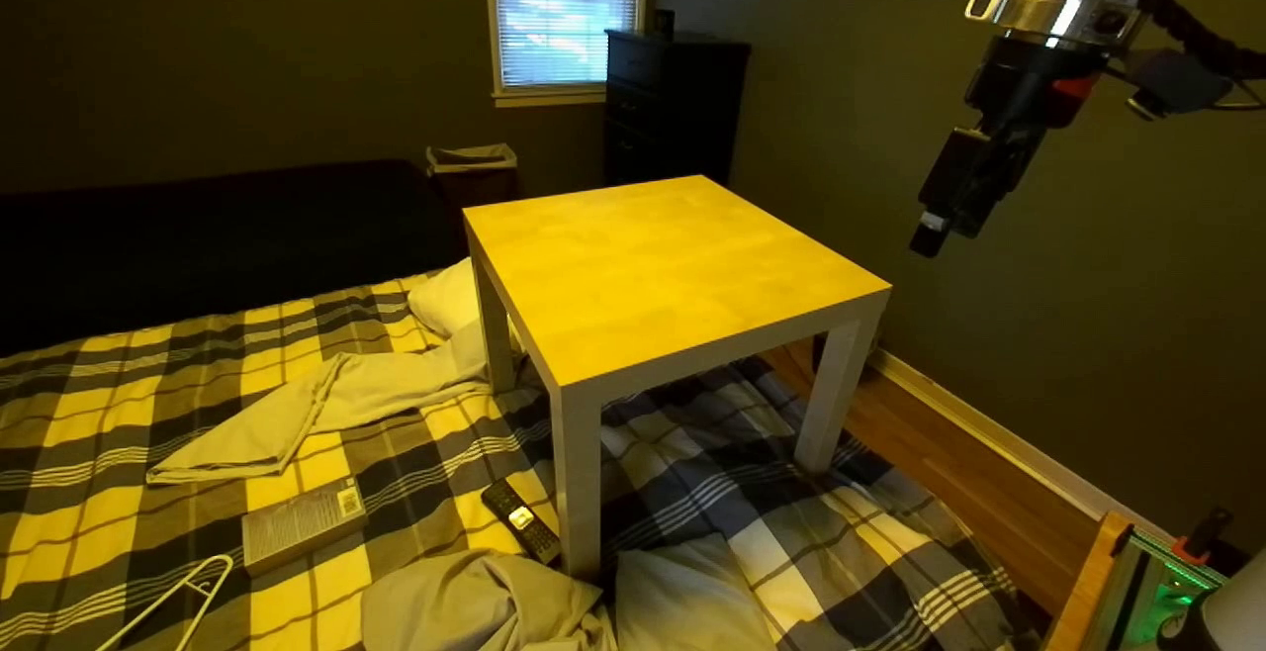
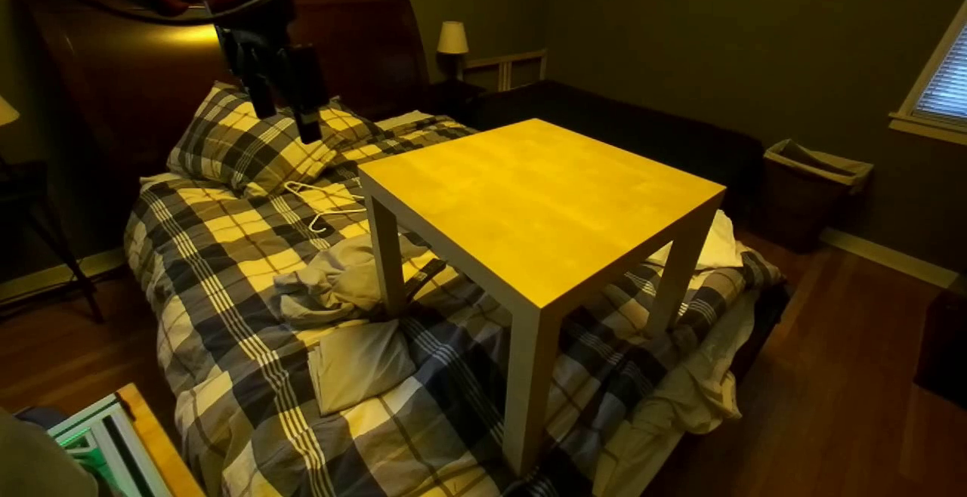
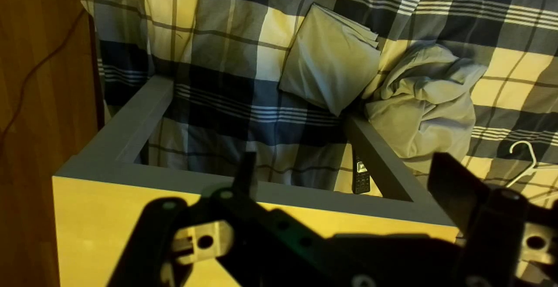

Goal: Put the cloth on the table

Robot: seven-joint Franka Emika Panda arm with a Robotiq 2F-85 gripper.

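The cloth (image 3: 425,108) is a rumpled pale beige-grey bundle on the bed, beside a table leg. It shows in both exterior views (image 1: 485,597) (image 2: 332,282), cut off by the frame edge in one of them. The table (image 1: 673,270) stands upright on the bed, with a bare yellowish wood top (image 2: 540,202) and thick white legs; its near edge (image 3: 305,195) shows in the wrist view. My gripper (image 3: 344,160) is open and empty, with its fingers wide apart. It hangs high above the bed, off the table top, in both exterior views (image 1: 949,228) (image 2: 287,123), and touches nothing.
A flat folded beige cloth (image 3: 331,60) lies beside the cloth. A black remote (image 1: 521,520), a grey box (image 1: 305,524), a white hanger (image 2: 321,210) and another pale fabric (image 1: 346,399) lie on the plaid bedspread. Beige fabric (image 2: 680,406) hangs over the bed edge.
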